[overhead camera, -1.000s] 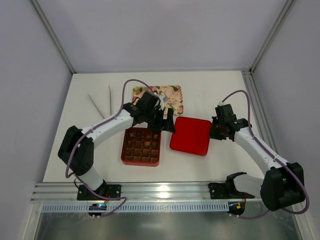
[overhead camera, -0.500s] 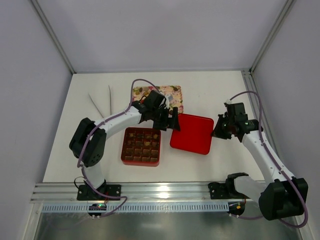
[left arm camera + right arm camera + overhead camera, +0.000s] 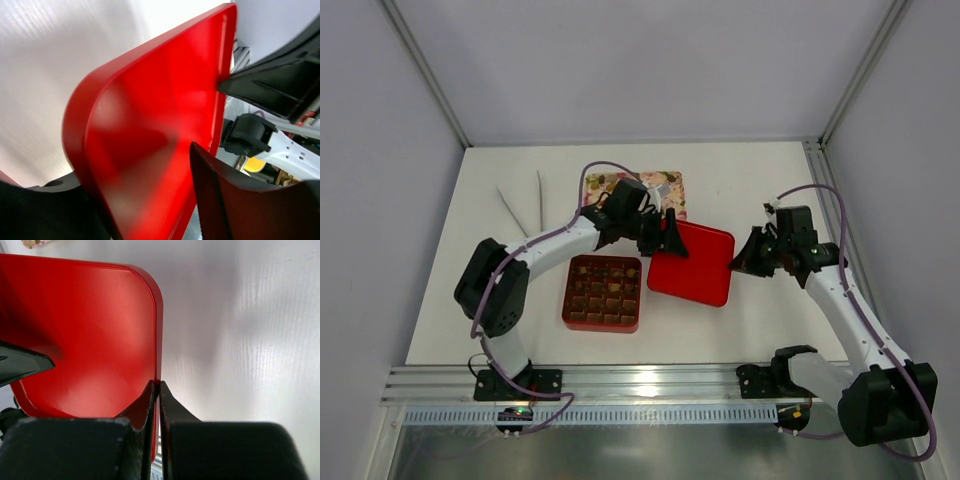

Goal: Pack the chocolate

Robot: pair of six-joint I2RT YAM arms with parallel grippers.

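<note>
The chocolate [image 3: 604, 288] fills the grid of the square red box [image 3: 566, 300] at centre left of the table. To its right the flat red lid [image 3: 692, 264] hangs tilted between both arms. My right gripper [image 3: 741, 262] is shut on the lid's right rim [image 3: 158, 340], its fingertips [image 3: 150, 392] pinched on the thin edge. My left gripper [image 3: 667, 238] is closing on the lid's upper left corner. In the left wrist view the lid [image 3: 150, 120] fills the gap between the fingers [image 3: 225, 200].
The cream floral tray [image 3: 665, 183] lies behind the left gripper, with a few brown pieces on it. Two thin white sticks [image 3: 520, 205] lie at the back left. Side walls and a metal rail bound the table.
The lid has shifted left toward the box and tilted. My left gripper's jaws have narrowed onto its corner. The right gripper has followed leftward, still pinching the rim.
</note>
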